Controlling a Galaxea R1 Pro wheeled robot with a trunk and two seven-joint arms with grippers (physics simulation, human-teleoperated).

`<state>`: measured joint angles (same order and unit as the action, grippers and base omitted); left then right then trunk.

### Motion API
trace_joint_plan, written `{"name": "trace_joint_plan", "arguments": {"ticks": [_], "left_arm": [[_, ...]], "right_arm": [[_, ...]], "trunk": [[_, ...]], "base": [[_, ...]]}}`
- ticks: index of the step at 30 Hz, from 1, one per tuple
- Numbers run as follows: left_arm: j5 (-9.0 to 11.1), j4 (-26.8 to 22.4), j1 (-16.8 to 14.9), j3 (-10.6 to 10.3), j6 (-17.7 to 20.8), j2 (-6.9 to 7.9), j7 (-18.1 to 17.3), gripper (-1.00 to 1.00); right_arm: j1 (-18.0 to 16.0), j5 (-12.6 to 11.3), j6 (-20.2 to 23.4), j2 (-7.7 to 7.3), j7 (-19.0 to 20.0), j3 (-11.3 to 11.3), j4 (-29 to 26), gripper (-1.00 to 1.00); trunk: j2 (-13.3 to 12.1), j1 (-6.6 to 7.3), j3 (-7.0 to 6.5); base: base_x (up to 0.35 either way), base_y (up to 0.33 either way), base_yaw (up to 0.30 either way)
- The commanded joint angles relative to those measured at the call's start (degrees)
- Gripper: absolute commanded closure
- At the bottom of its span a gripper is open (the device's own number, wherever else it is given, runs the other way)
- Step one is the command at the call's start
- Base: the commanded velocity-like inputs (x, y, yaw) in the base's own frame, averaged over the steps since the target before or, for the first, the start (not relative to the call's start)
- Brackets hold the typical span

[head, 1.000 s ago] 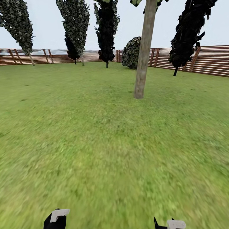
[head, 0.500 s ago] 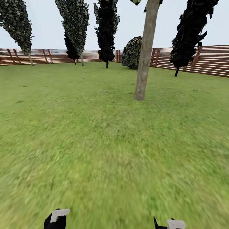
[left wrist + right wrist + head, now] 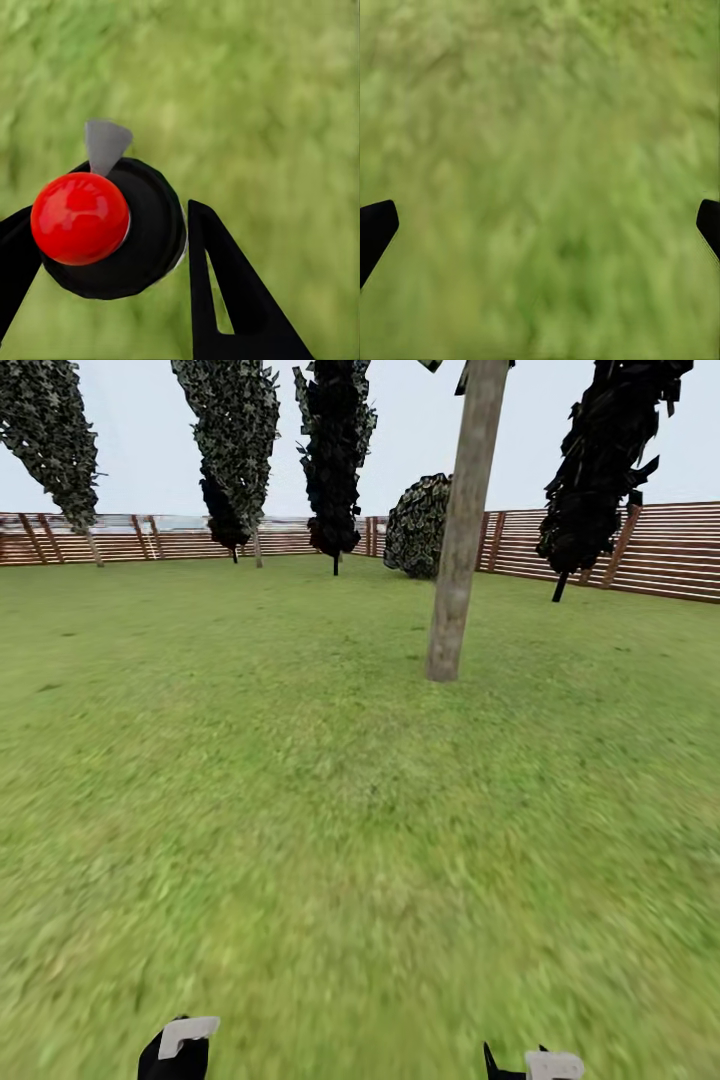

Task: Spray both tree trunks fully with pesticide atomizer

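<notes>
We are seeing the pesticide atomizer [image 3: 112,229] in the left wrist view: a black round body with a glossy red ball on it and a grey pointed nozzle tip sticking out past the rim. It is sitting between the two black fingers [image 3: 225,292] of the left end effector [image 3: 105,255], which are closing on it from both sides, so we are logging this end effector as holding the atomizer above the lawn [image 3: 270,97].

In the right wrist view the right end effector [image 3: 540,225] is standing wide, its two dark fingertips [image 3: 375,229] far apart at the opposite edges, with blurred grass [image 3: 540,150] between them.

In the head view one tree trunk [image 3: 460,530] is rising ahead and to the right, thick, grey-tan and leaning slightly, well apart from the robot. Dark cypress-like trees [image 3: 335,450] and a round bush [image 3: 418,525] are standing farther back, along the brown slat fence [image 3: 660,550].
</notes>
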<state>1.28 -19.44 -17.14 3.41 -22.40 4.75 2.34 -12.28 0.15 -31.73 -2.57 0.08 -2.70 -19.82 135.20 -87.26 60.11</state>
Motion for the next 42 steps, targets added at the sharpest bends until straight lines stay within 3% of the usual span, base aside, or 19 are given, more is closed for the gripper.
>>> {"name": "trace_joint_plan", "arguments": {"ticks": [1,10,23,42], "left_arm": [[0.1,0.0,0.0,0.0,-0.2,0.0,0.0,1.0],[0.1,0.0,0.0,0.0,-0.2,0.0,0.1,1.0],[0.1,0.0,0.0,0.0,-0.2,0.0,0.0,1.0],[0.1,0.0,0.0,0.0,-0.2,0.0,0.1,1.0]], "right_arm": [[0.0,0.0,-0.2,0.01,0.0,-0.1,0.0,-1.0],[0.0,0.0,-0.2,-0.02,0.0,-0.1,0.0,-1.0],[0.0,0.0,-0.2,0.01,0.0,-0.1,0.0,-1.0],[0.0,0.0,-0.2,0.01,0.0,-0.1,0.0,-1.0]], "trunk": [[0.0,-0.02,0.05],[0.0,-0.02,0.05],[0.0,-0.02,0.05],[0.0,-0.02,0.05]], "base": [[0.34,0.0,0.0],[0.34,0.0,-0.015],[0.34,0.0,-0.216],[0.34,0.0,-0.009]]}}
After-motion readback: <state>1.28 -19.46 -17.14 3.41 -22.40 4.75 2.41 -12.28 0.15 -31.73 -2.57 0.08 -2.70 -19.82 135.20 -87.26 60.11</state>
